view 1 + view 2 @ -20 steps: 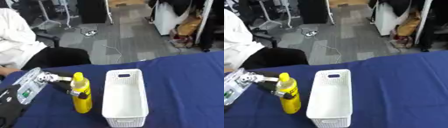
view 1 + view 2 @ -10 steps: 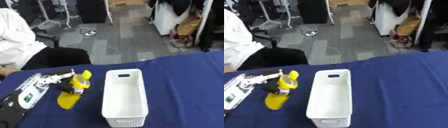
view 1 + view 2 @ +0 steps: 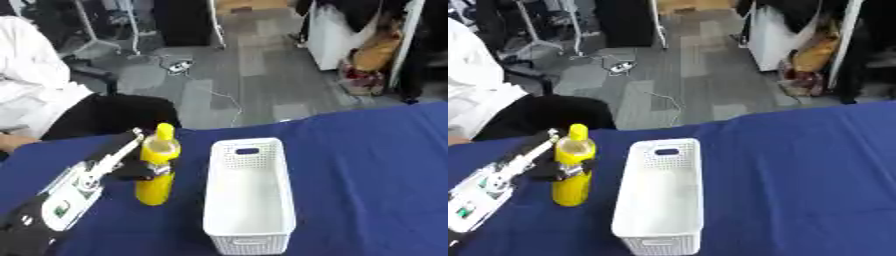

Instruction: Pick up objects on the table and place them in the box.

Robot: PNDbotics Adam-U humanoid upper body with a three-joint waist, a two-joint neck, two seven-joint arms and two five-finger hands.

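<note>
progress so far: nothing is in the box. white perforated box (image 3: 249,197) stands lengthwise near the middle of the blue worktop (image 3: 376,165), and its inside shows bare white all the way down.

yellow squeeze bottle (image 3: 157,171) is upright, nozzle up, just to the left of the box and apart from its wall. whether its base rests on the cloth or is a little clear of it, i cannot tell from where i stand.

left hand (image 3: 122,162) comes in from the lower left, with its fingers (image 3: 150,170) curled around the upper half of the bottle; a dark part of the hand wraps the bottle below the shoulder. so the grasp looks made, and i judge the pick step is in hand or just done.

right hand shows in neither view.

left to do, as i judge it: carry the bottle rightward over the near rim of the box, lower it in, let go. the bottle stands taller than the box walls, so it will probably need to go in lying down or stand proud of the rim.

no other loose object shows on the worktop, so this bottle may be the only item left.
</note>
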